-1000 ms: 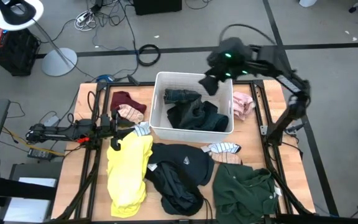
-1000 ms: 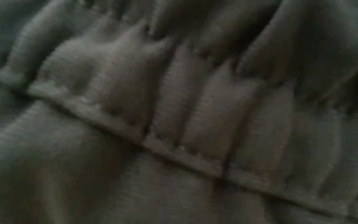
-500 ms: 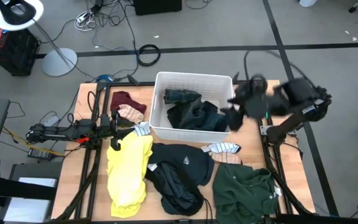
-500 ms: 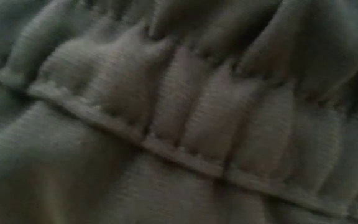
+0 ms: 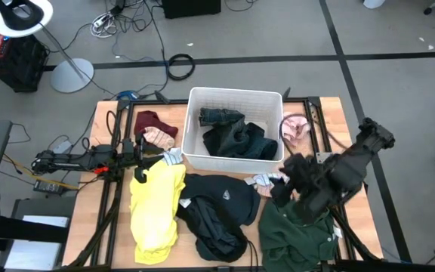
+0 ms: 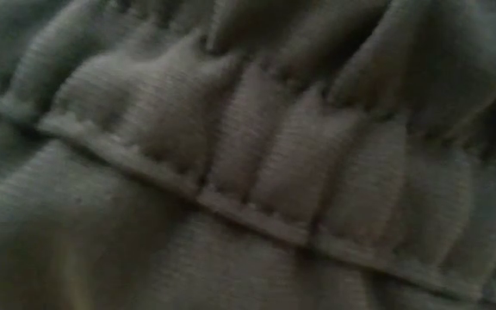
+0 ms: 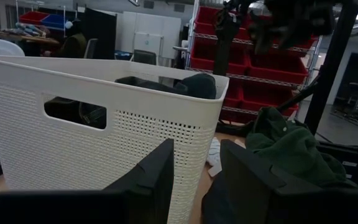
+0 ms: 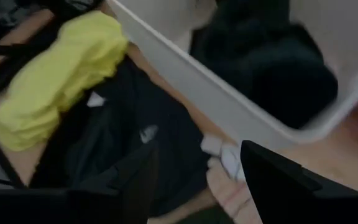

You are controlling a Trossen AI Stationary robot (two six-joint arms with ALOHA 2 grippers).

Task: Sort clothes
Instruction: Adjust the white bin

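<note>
Dark garments (image 5: 232,140) already fill the white bin (image 5: 236,97) at the far centre of the worktop (image 5: 331,113), suggesting darks are being gathered there. Over the near-right corner, the right gripper (image 5: 287,181) hangs empty, fingers apart, above a striped sock (image 5: 266,180) and beside the dark green top (image 5: 297,230), probably lining up its next pick. A yellow shirt (image 5: 155,208) and black top (image 5: 214,211) lie near-left, maroon (image 5: 155,121) and pink pieces (image 5: 296,127) flank the bin. At left, the left gripper (image 5: 140,155) waits open.
</note>
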